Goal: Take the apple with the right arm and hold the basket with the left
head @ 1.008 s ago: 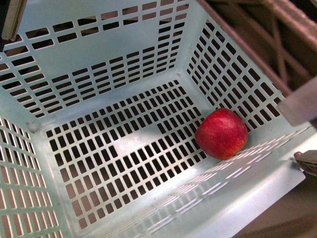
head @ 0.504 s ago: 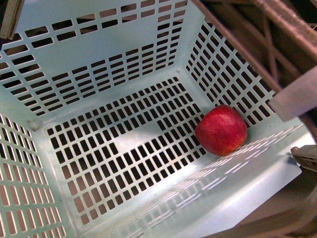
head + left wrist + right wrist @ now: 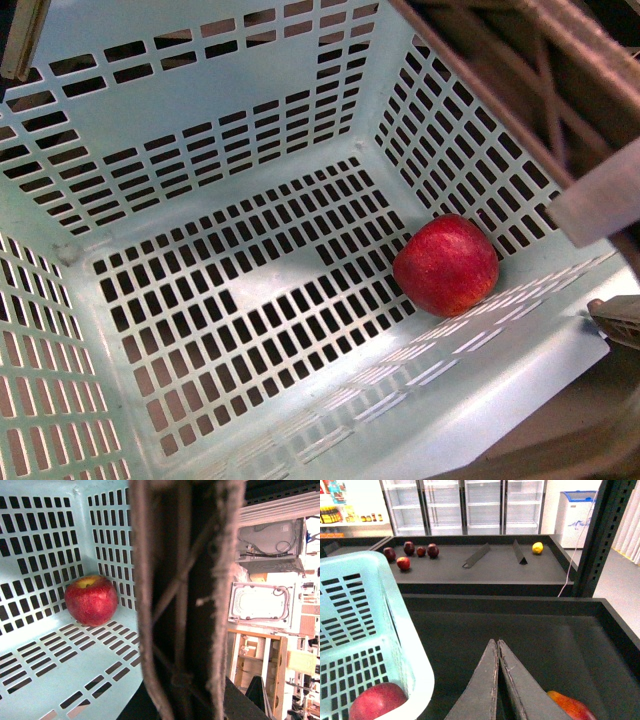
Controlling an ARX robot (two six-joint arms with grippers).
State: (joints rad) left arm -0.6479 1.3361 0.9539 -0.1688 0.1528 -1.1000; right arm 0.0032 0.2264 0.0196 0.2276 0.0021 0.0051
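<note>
The pale turquoise basket fills the front view, seen from above. The red apple lies on its slotted floor in the near right corner, against the wall. My left gripper is shut on the basket's right wall. Its brownish lattice finger with a white band runs along the rim at the upper right. The apple also shows in the left wrist view. My right gripper is shut and empty. It hovers over a dark tray, just outside the basket's rim, with the apple inside.
An orange-red fruit lies on the dark tray beside my right gripper. A far shelf holds several dark red fruits and a yellow one. A dark post stands at the right.
The left finger with its white band stays in about the same place on the basket's right rim. The apple stays in the same corner.
</note>
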